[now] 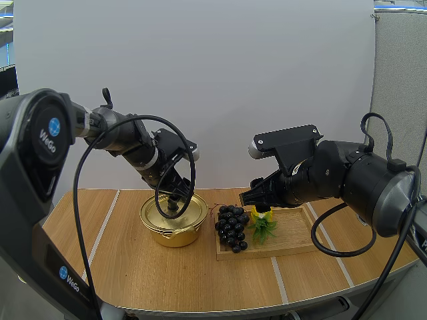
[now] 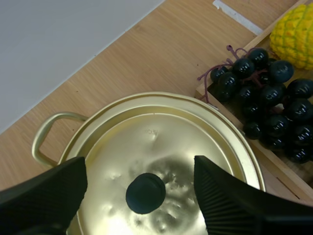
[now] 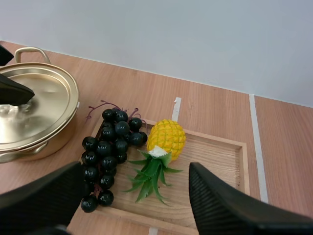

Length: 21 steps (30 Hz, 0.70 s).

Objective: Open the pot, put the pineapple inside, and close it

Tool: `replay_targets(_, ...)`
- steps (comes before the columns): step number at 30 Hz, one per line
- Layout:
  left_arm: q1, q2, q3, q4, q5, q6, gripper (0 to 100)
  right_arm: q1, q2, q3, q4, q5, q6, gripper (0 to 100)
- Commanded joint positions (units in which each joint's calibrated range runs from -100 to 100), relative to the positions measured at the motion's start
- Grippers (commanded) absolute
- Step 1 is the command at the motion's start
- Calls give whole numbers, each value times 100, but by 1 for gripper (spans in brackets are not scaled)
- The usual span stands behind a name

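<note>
1. The pineapple (image 1: 262, 215) lies on its side in the wooden tray (image 1: 293, 235), right of centre in the high view. Its green leaves point toward the tray's near edge.
2. In the right wrist view the pineapple (image 3: 166, 137) rests against the bunch of grapes (image 3: 107, 152), which lies over the end of the tray (image 3: 220, 161) nearest the pot.
3. The right gripper (image 1: 257, 200) hangs over the pineapple. Its fingers are spread wide and hold nothing; in its own wrist view the right gripper (image 3: 134, 169) has the leaves showing between its tips.
4. The golden pot (image 1: 175, 237) stands just left of the tray, left of centre in the high view, with its lid (image 1: 160, 215) on.
5. The left gripper (image 1: 177, 203) is down over the lid. In its wrist view the left gripper (image 2: 139, 164) is spread, one finger on either side of the black knob (image 2: 145, 193), with a gap on both sides.
6. One pot handle (image 2: 46, 134) sticks out toward the wall side.
7. The grapes (image 2: 274, 112) lie near the pot's rim.
8. Everything stands on a wooden table (image 1: 133, 267).
</note>
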Motion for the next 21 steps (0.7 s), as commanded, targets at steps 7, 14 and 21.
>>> replay_targets(7,-25,316,-96,-69,-180,35,100,-22,-50,-40,27,-115,-43,100)
replay_targets(14,-25,408,-96,-69,-180,35,100,-22,-50,-40,27,-115,-43,100)
replay_targets(21,-25,408,-96,-55,-146,24,100,-22,-50,-40,27,-115,-43,100)
